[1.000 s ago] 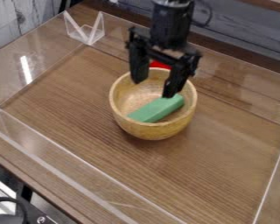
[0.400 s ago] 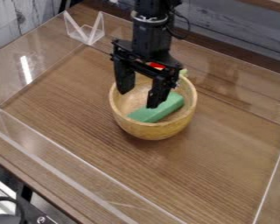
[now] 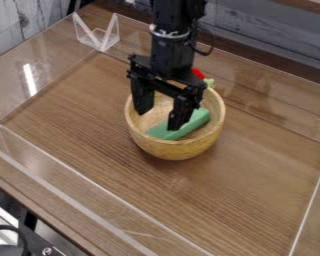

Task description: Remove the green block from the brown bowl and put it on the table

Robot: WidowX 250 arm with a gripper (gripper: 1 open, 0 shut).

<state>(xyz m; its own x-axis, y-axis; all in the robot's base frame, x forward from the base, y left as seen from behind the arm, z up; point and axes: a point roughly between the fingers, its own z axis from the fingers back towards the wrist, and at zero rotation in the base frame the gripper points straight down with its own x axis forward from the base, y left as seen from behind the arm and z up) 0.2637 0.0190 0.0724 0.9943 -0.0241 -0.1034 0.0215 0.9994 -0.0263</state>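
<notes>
The grasp is being lined up: the gripper (image 3: 163, 101) is spread wide over the brown bowl (image 3: 178, 150), the green block (image 3: 190, 124) lies inside it, seemingly between the fingertips though contact is hard to judge, and the next move calls for settling around the block and closing.

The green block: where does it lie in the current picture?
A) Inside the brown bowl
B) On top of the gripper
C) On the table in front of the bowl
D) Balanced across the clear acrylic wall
A: the green block lies within the rim of the brown bowl, with the open gripper over the bowl.
</notes>
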